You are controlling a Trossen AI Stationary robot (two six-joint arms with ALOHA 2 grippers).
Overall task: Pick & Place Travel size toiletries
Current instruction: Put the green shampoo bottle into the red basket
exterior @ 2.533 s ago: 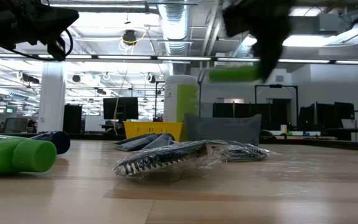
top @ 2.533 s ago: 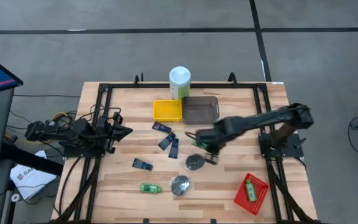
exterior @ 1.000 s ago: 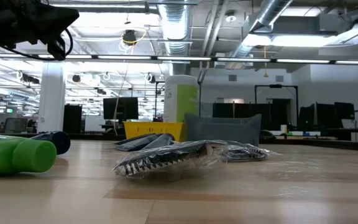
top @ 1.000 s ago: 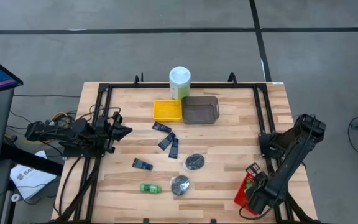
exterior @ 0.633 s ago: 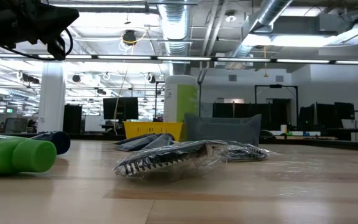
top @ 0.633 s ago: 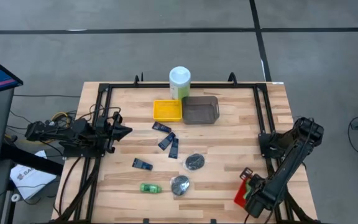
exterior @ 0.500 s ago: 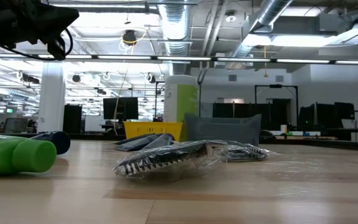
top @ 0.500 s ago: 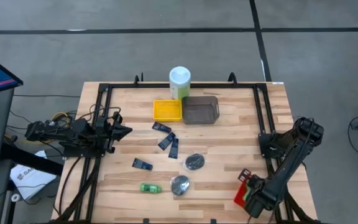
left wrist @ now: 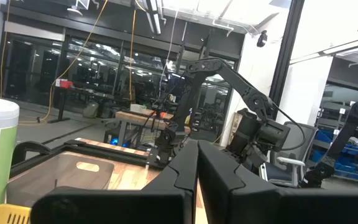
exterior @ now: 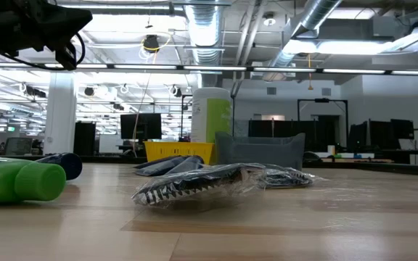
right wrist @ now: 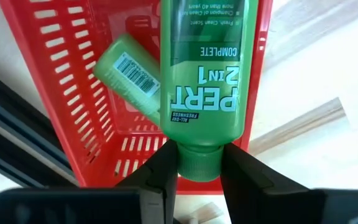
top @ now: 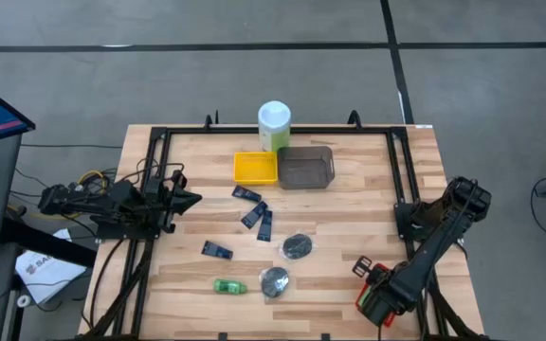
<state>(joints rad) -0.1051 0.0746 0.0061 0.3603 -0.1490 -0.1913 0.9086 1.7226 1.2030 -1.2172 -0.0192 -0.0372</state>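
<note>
Over the red tray (right wrist: 55,81), the right gripper (right wrist: 199,163) pinches a light, stiff, probably slippery green bottle (right wrist: 204,68) by its cap; left gripper (left wrist: 197,180) pressed together.

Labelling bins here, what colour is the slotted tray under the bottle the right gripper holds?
Red. The tray shows best in the right wrist view.
</note>
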